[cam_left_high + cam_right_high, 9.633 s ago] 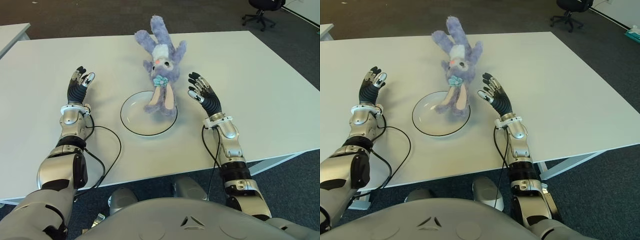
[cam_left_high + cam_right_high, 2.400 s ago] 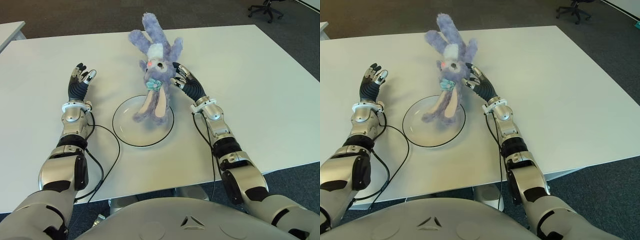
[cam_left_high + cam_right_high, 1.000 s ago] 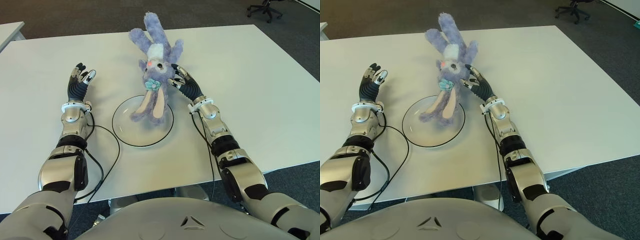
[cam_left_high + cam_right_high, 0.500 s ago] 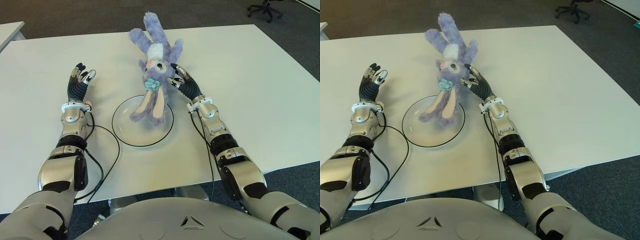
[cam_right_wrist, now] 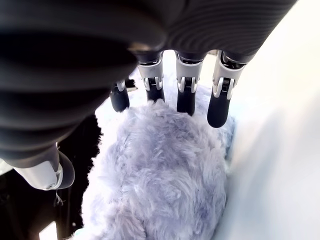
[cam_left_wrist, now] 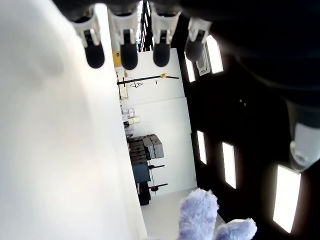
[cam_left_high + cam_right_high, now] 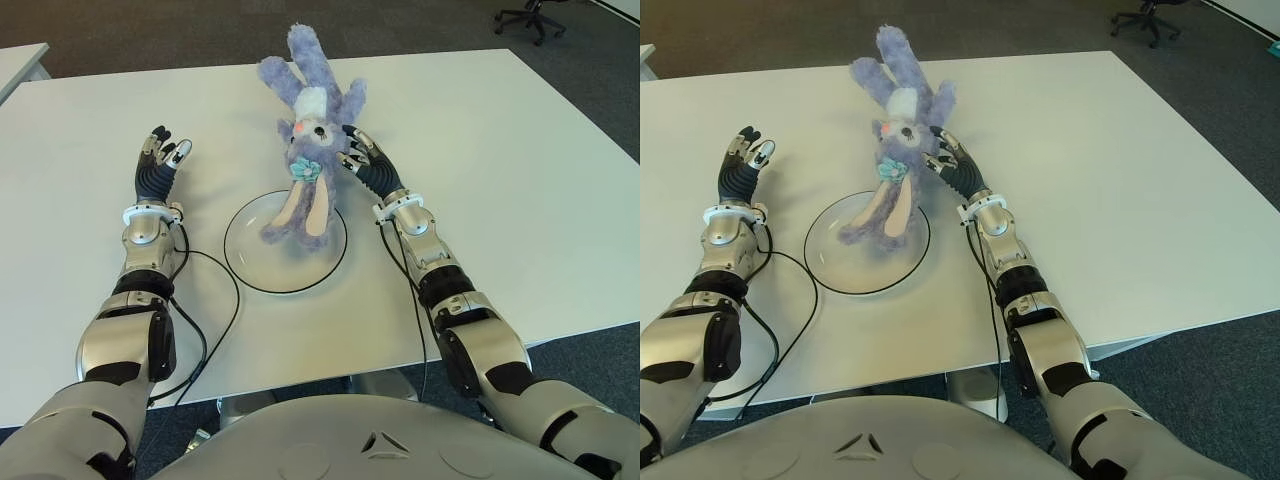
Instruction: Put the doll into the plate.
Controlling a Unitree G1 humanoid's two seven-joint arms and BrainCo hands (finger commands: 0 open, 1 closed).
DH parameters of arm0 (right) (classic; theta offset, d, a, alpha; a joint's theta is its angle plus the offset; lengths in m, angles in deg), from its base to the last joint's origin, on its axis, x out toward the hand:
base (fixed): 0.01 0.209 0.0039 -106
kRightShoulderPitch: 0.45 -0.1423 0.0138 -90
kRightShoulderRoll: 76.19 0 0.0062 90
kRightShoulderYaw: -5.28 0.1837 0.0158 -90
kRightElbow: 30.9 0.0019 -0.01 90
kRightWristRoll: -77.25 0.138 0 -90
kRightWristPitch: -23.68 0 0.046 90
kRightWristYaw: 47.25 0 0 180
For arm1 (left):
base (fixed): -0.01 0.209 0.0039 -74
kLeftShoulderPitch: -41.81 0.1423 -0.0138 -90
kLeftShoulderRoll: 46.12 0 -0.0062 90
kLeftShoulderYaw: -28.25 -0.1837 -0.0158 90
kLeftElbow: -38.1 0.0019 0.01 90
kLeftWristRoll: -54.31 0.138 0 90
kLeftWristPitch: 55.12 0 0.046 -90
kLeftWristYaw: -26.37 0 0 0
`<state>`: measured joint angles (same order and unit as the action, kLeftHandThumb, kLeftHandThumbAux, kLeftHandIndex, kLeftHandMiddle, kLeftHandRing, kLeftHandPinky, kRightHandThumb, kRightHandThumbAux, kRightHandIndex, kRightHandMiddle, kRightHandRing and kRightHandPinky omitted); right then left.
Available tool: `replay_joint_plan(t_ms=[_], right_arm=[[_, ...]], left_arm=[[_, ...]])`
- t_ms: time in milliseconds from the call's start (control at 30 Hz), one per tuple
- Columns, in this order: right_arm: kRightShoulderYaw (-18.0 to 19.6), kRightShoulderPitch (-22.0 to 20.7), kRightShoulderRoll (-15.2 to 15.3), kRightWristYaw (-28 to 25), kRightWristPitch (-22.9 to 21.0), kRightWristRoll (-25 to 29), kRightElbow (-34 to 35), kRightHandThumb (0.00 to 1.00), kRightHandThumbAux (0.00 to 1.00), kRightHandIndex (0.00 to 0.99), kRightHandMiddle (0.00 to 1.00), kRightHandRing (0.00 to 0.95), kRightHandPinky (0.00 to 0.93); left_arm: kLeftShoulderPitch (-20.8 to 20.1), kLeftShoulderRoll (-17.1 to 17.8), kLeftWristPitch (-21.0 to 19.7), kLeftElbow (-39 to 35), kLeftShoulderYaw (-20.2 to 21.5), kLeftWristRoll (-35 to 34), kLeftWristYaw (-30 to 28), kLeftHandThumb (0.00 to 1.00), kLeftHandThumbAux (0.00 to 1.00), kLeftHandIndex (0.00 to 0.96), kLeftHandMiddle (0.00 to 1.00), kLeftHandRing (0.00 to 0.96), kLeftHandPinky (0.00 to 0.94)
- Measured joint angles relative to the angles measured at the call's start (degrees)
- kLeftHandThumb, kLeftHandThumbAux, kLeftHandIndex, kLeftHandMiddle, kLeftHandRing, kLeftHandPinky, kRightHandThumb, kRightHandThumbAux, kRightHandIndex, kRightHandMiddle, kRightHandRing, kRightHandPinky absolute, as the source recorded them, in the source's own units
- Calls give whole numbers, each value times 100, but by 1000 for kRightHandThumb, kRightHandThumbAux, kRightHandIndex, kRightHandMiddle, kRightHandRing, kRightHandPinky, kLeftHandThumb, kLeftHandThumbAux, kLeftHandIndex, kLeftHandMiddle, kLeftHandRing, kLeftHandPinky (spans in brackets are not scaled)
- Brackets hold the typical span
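Observation:
A purple plush rabbit doll (image 7: 310, 150) lies on the white table (image 7: 520, 150) with its ears over the far part of the white plate (image 7: 243, 262); its body and legs stretch onto the table beyond the rim. My right hand (image 7: 358, 160) is against the doll's right side at the head. In the right wrist view its fingers (image 5: 186, 97) reach straight over the fur (image 5: 165, 190), with the thumb apart on the other side, not closed. My left hand (image 7: 160, 165) shows left of the plate, fingers spread and holding nothing.
A black cable (image 7: 215, 290) loops on the table between my left arm and the plate. An office chair (image 7: 530, 15) stands on the dark floor past the table's far right corner. Bare table surface extends to the right of my right arm.
My right hand has come forward from beside the plate to the doll's side and edged closer in the last second. The doll's ears have swung slightly left over the plate. Left hand unchanged.

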<state>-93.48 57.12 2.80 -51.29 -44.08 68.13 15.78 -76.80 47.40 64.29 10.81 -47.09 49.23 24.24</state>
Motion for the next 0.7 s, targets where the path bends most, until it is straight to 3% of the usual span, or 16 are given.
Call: replay_joint_plan(t_ms=[700], right_arm=[[16, -279, -119, 231, 31, -44, -509, 529, 480, 76, 74, 107, 177]], left_arm=[[-15, 0, 1, 31, 5, -15, -2, 0, 478, 9, 83, 89, 98]])
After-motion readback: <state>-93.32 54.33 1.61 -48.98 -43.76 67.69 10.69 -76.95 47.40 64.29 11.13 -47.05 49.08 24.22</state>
